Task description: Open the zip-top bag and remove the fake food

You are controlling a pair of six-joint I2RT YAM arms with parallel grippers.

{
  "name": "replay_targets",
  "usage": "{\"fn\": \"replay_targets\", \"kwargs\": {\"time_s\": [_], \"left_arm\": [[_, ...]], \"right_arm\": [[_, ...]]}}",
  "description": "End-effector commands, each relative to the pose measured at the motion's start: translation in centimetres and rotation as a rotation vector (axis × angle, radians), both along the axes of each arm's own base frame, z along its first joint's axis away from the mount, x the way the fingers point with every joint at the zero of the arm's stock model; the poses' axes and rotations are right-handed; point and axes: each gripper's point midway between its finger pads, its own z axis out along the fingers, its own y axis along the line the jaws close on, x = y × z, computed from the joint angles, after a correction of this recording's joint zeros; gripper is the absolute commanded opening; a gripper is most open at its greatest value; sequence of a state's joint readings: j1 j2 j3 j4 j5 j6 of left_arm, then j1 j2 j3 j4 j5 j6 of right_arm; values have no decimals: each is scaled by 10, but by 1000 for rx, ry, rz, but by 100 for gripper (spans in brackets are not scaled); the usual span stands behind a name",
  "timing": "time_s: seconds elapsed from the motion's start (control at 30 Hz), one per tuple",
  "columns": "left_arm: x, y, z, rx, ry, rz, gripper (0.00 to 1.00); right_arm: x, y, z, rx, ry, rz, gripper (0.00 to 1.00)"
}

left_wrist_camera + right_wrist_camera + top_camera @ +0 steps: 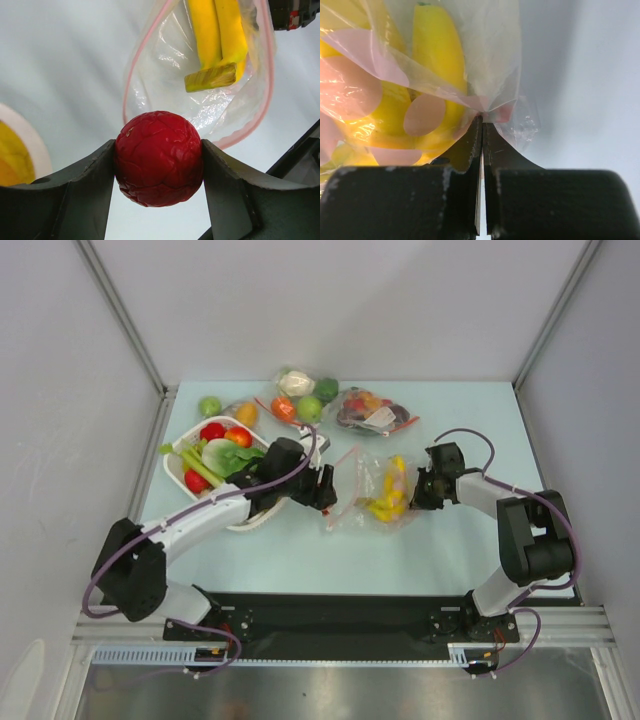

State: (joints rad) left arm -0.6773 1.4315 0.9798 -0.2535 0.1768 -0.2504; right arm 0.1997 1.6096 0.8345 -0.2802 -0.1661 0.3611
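L claw (pixel 327 492) is clamped on a small red piece (pixel 159 172), a round wrinkled ball. Its fingers (pixel 75 200) press from both sides and the ball fills the gap btw them. The ball sits right at the open mouth of the zip-top bag (pixel 352 485), which lies crumpled near the middle of the pale surface (pixel 470 410), btw the two claws. Can't tell if the ball is just clear of the rim or level w/ it. In the left wrist view the pinkish zip strip (pixel 271 60) curves round in a wide loop, mouth gaping toward the L claw. Inside, a yellow banana bunch (pixel 393 490) lies toward the R side of the bag, its cut brownish stem end (pixel 211 78) pointing at the mouth. R claw (pixel 482 122) is together, tips pinching a thin fold of plastic at the bag's R edge, film puckered where it's nipped. A white basket (pixel 172 468) sits L of the bag, partly under the L arm, w/ leafy green lettuce (pixel 228 456), red veg (pixel 212 431) and a leek (pixel 195 465) in it. At the back of the surface lie 2 other clear bags: one w/ cauliflower and green fruit (pixel 303 393), one w/ dark purple items and a white label (pixel 372 412).
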Motion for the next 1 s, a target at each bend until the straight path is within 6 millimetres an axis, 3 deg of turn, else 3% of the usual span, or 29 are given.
{"fn": "replay_targets", "kwargs": {"time_s": [0.0, 0.07, 0.3, 0.4, 0.5, 0.53, 0.6, 0.63, 0.7, 0.73, 0.83, 0.97], "left_arm": [[4, 12, 37, -50, -94, 13, 32], [7, 20, 42, -63, -86, 37, 32], [16, 62, 87, -130, -160, 131, 33], [21, 92, 102, -103, -185, 198, 33], [27, 132, 111, -58, -206, 297, 34], [31, 154, 115, -42, -230, 349, 34], [31, 180, 113, -19, -218, 414, 34], [35, 205, 114, -5, -225, 478, 34], [32, 229, 111, 10, -213, 534, 34], [32, 252, 107, 28, -202, 595, 35], [33, 280, 97, 69, -177, 695, 35], [35, 306, 64, 102, -93, 796, 35]], "right_arm": [[-11, -12, -9, -53, 51, 2, 0], [-12, -12, -10, -52, 54, 1, 0], [-13, -13, -9, -54, 55, 0, 0], [-13, -13, -9, -53, 57, -1, 0], [-13, -13, -9, -52, 57, 0, 0], [-12, -13, -8, -51, 54, 2, 0], [-12, -12, -8, -49, 55, 1, 0], [-12, -12, -7, -48, 53, 3, 0], [-11, -12, -7, -48, 53, 3, 0], [-11, -12, -7, -48, 53, 2, 0], [-10, -12, -6, -46, 50, 2, 0], [-10, -11, -6, -42, 51, 4, 0]]}}
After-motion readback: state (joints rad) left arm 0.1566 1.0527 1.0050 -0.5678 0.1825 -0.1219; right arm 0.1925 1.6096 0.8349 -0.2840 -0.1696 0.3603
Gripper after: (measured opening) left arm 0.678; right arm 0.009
